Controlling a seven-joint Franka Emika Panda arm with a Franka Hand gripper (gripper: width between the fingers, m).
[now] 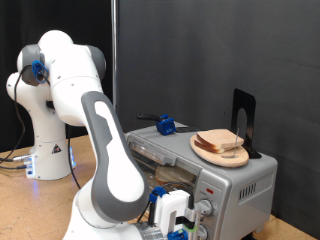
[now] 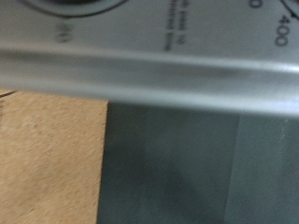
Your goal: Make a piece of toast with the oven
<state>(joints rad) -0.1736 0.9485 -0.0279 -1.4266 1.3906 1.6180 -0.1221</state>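
The small boxy silver-grey metal toaster oven [image 1: 215,170] stands on the wooden table [image 1: 70,195], and I place everything relative to it. On the flat top of the oven lies a round wooden plate [image 1: 205,150], and on this plate rests the flat squarish slice of pale bread with tan-brown crust [image 1: 222,142], so the piece of toast is not inside the oven. Behind the plate, at the back edge of the oven top, stands a thin black upright stand [image 1: 243,118]. A small blue object [image 1: 165,126] lies on the oven top on the other side of the plate.

The white robot arm [image 1: 105,150] bends down in front of the oven. Its gripper [image 1: 178,222] hangs just in front of the oven's front face, near the round knobs [image 1: 206,208]. Whether the jaws are open or closed, I cannot tell. The wrist view shows only a blurred grey metal panel of the oven [image 2: 168,70] very close, with the number 400 printed on it.
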